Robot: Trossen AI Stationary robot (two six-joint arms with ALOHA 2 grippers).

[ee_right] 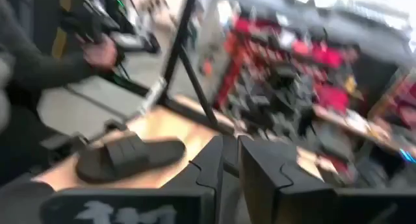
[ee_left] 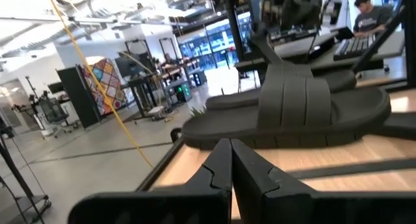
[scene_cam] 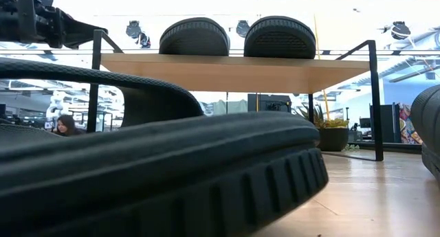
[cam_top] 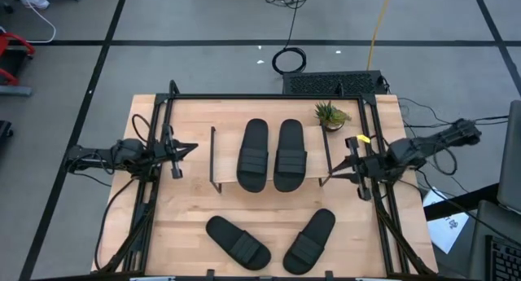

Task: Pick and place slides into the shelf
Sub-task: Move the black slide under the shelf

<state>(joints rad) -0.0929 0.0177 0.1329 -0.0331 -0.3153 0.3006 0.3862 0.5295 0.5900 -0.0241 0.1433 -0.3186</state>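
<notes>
Two black slides (cam_top: 253, 155) (cam_top: 291, 155) lie side by side, soles down, on the shelf's wood top (cam_top: 228, 155). They also show in the low view (scene_cam: 194, 36) (scene_cam: 280, 36) on the plank (scene_cam: 234, 71). Two more slides (cam_top: 237, 242) (cam_top: 310, 241) lie on the table near its near edge; one fills the low view (scene_cam: 172, 168). My left gripper (cam_top: 191, 149) (ee_left: 231, 165) hangs shut and empty at the shelf's left end. My right gripper (cam_top: 334, 175) (ee_right: 229, 160) hangs slightly open and empty at the shelf's right end.
A small potted plant (cam_top: 330, 115) stands at the table's far side, by the shelf's right end. The black frame (cam_top: 269, 96) runs round the table's edges. Bare wood lies between the shelf and the two near slides. A person's hand (ee_right: 97, 52) shows beyond the table.
</notes>
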